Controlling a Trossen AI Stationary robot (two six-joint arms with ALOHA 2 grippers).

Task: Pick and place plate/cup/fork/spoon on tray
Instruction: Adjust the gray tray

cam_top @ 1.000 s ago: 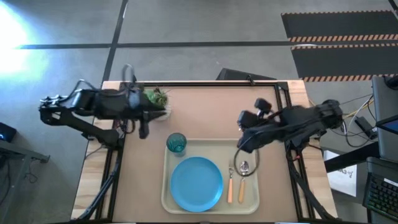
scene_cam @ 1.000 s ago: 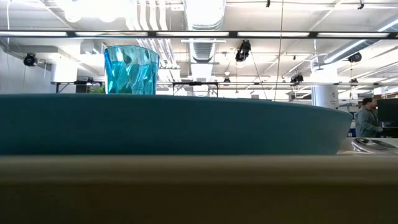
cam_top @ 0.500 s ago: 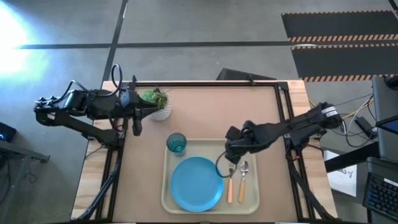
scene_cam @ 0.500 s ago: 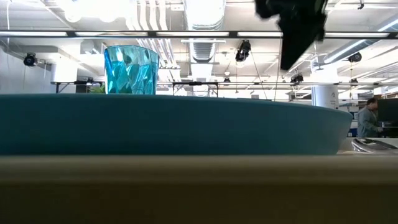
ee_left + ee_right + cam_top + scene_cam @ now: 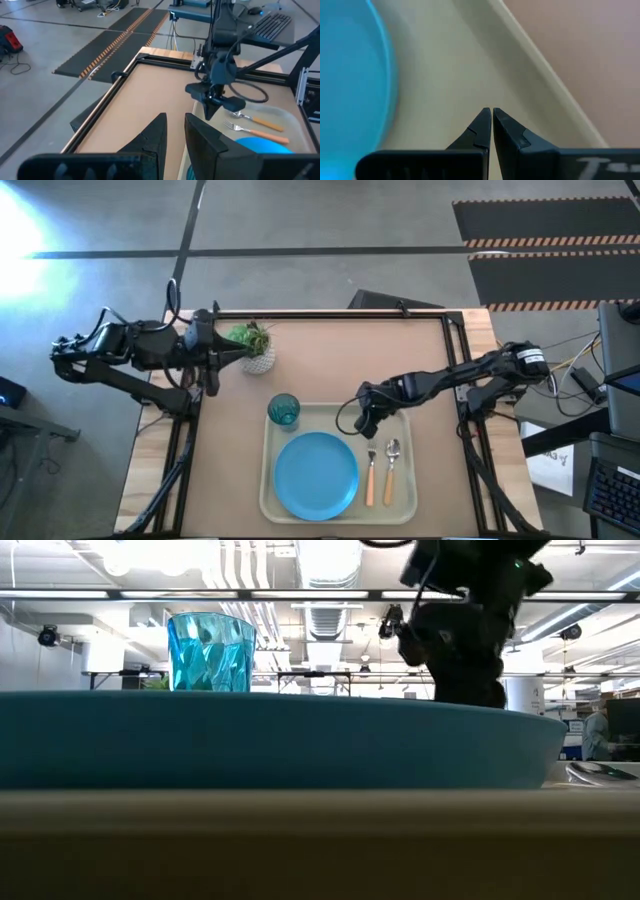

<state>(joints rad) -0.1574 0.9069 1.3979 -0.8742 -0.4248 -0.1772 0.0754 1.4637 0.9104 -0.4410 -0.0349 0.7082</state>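
The tray (image 5: pixel 405 420) lies in the lower centre of the high view and already carries everything: the plate (image 5: pixel 316 474) in its middle, the cup (image 5: pixel 284 410) at its upper left corner, the fork (image 5: pixel 370 476) and the spoon (image 5: pixel 391 468) side by side at its right.

The right gripper (image 5: pixel 364 427) hangs low over bare tray just above the fork's head, its fingers pressed together and empty. The placing looks finished, so I judge the good move is to lift straight up first, then pull back, without brushing the fork.

The left gripper (image 5: pixel 211 370) waits at the left edge of the table (image 5: pixel 330 360), slightly parted and holding nothing, beside a small potted plant (image 5: pixel 255 345).

Around the brown table there is grey floor with striped mats (image 5: pixel 545 240) at the upper right.
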